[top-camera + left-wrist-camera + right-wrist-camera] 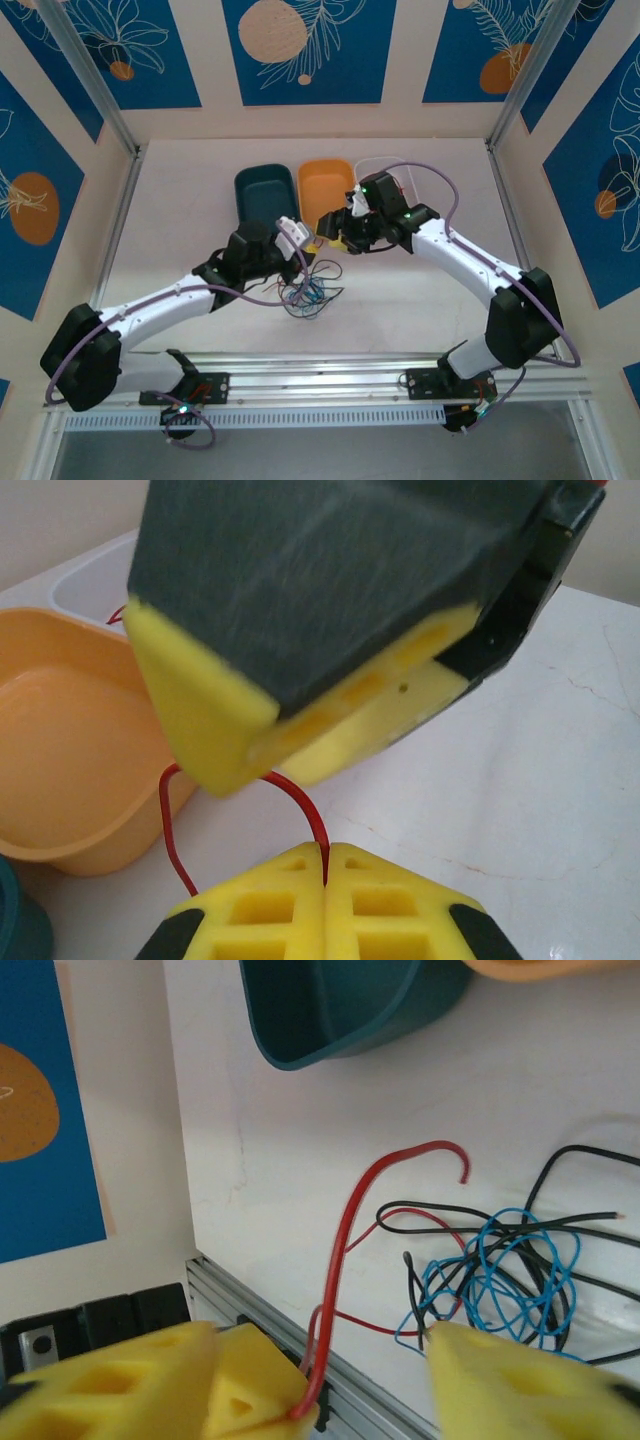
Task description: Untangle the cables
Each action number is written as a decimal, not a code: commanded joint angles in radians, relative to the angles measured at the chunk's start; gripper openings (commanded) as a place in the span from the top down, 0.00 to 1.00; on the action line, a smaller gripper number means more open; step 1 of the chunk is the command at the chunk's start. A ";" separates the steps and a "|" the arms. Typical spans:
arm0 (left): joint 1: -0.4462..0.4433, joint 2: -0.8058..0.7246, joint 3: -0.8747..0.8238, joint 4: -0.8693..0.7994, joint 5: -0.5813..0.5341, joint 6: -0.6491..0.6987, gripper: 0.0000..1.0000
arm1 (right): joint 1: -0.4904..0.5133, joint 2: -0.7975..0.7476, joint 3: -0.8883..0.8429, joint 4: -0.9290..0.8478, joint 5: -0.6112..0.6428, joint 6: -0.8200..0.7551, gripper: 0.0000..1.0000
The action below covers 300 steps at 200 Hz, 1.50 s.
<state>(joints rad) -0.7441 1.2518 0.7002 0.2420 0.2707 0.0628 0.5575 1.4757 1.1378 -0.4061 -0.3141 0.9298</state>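
Just 12 o'clock of the tangle (310, 292), left hand (325, 865) pinches the red cable (322, 842); right hand (375, 1385) gapes beside it. Draw away slowly, watching for snags.

This is a robotics lab test cell, built around a white marble-patterned tabletop (200, 200). A ribbed aluminium rail (330, 372) runs along the tabletop's near edge, and two white-and-black jointed robot arms (160, 300) are bolted to it (thick lilac leads trail along them). Bare aluminium frame posts (90, 75) rise from the tabletop's far corners. Cream walls with blue printed panels of orange discs and white leaf outlines (305, 45) box the tabletop in on three sides. On the tabletop sit a teal plastic bin (265, 190), an orange plastic bin (325, 185) and loose thin red, black and blue cables (312, 292).
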 commanded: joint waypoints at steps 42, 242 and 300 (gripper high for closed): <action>-0.025 0.017 0.015 0.047 0.013 0.023 1.00 | 0.031 0.083 0.062 0.009 -0.046 0.017 1.00; -0.016 -0.560 -0.202 -0.220 -0.678 -0.389 0.00 | 0.027 -0.058 0.751 -0.461 0.084 -0.384 1.00; -0.007 -0.517 -0.197 -0.262 -0.656 -0.445 0.00 | 0.019 0.013 1.033 -0.619 0.130 -0.461 1.00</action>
<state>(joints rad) -0.7570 0.7193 0.5076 0.0055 -0.3717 -0.3374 0.5816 1.4494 2.0743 -0.9180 -0.2008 0.5285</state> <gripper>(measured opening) 0.998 0.051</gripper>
